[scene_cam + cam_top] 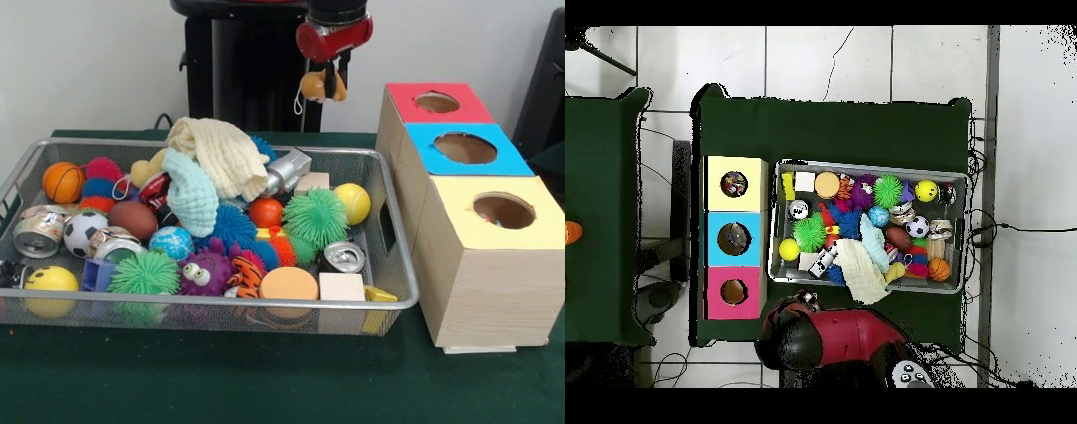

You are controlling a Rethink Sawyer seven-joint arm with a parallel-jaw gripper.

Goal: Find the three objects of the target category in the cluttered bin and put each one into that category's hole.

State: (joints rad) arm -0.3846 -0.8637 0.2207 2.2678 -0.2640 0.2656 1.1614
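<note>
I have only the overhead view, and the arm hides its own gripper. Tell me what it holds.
Observer: The gripper is shut on a small tan plush toy, with a thin cord dangling from the toy.
Operator: Give me its height against the boxes.
Observer: It hangs about level with the top of the red-topped box, off to that box's side and not over its hole.
Operator: Now report anything that rises above the rim of the bin.
Observer: The cream cloth heaps up higher than the rim, draped over the toys at the back.
</note>
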